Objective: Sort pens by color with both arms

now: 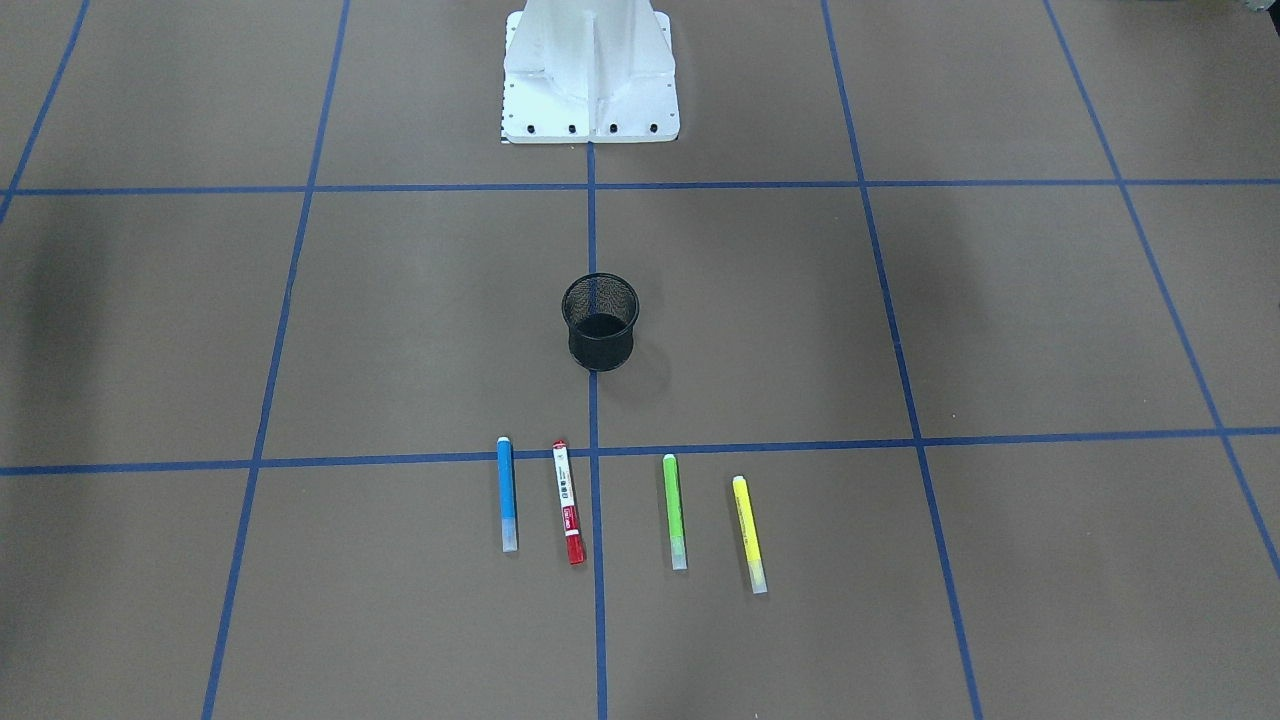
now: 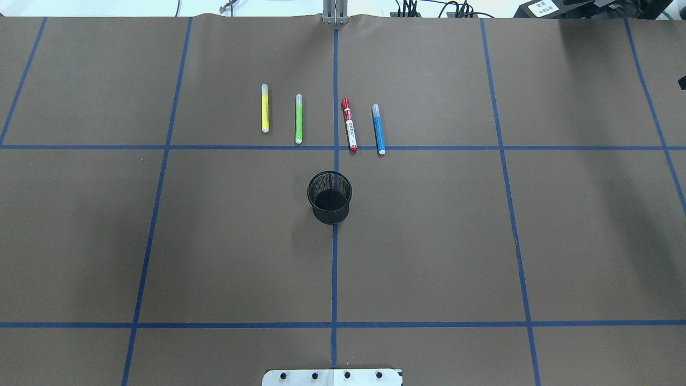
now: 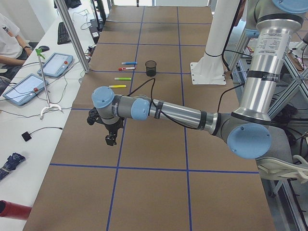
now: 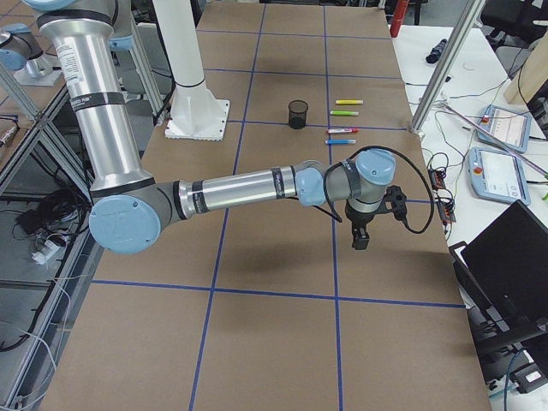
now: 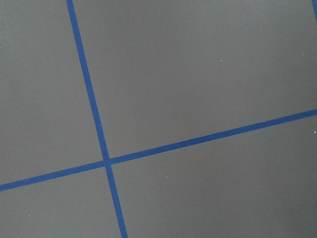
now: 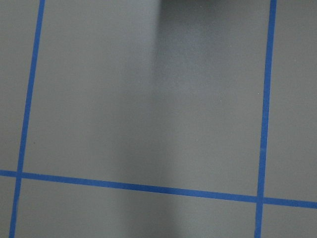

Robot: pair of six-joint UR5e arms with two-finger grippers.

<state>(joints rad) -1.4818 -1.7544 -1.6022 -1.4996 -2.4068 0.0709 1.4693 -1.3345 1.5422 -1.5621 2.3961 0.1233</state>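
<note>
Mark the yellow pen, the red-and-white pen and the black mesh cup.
yellow pen (image 2: 265, 110), overhead exterior view, middle of its yellow barrel.
red-and-white pen (image 2: 350, 127), overhead exterior view, white labelled midsection.
black mesh cup (image 2: 330, 215), overhead exterior view, near outer wall below the rim.

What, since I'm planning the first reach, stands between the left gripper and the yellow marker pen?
Nothing visible: only brown table surface lies between the black left gripper and the slim yellow marker pen; the black mesh cup stands aside.
</note>
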